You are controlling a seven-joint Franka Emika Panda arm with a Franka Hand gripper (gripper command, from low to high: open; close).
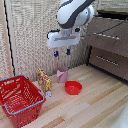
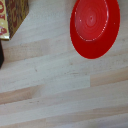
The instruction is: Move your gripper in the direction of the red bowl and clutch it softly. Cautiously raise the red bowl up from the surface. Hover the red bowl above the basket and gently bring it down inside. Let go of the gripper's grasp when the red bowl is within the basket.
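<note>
Large red plastic lattice basket [image 1: 20,99] sits far down and off toward the exterior view's left of the pincer, well apart from it, mouth up and apparently empty. Judged: it waits as the drop-off, clear of the other items so a lowered load meets no obstacle.

Yellow-and-red printed carton [image 1: 44,80] stands upright below the pincer, slightly toward the exterior view's left. A small dark-capped item [image 1: 48,93] sits at its foot; too small to identify. In the wrist view the carton [image 2: 11,17] shows at one corner of the frame.

Pink plastic cup [image 1: 62,74] stands upright almost directly beneath the pincer.

White boxy pincer with two short dark-and-blue fingers [image 1: 62,52] hangs high above the worktop, pointing straight down. Fingers spread apart, nothing between them. Judged: approach not yet begun; height leaves room to travel over cup and carton.

Small shallow glossy red bowl [image 1: 73,87] rests upright on the worktop, below the pincer and a little toward the exterior view's right, untouched. The wrist view sees it [image 2: 95,26] from above, off-centre.

Worktop [image 1: 95,102]: pale wooden planks, visible grain and seams. Behind: woven beige wall panel [image 1: 30,35]; dark wooden drawers [image 1: 107,52] on the exterior view's right.
</note>
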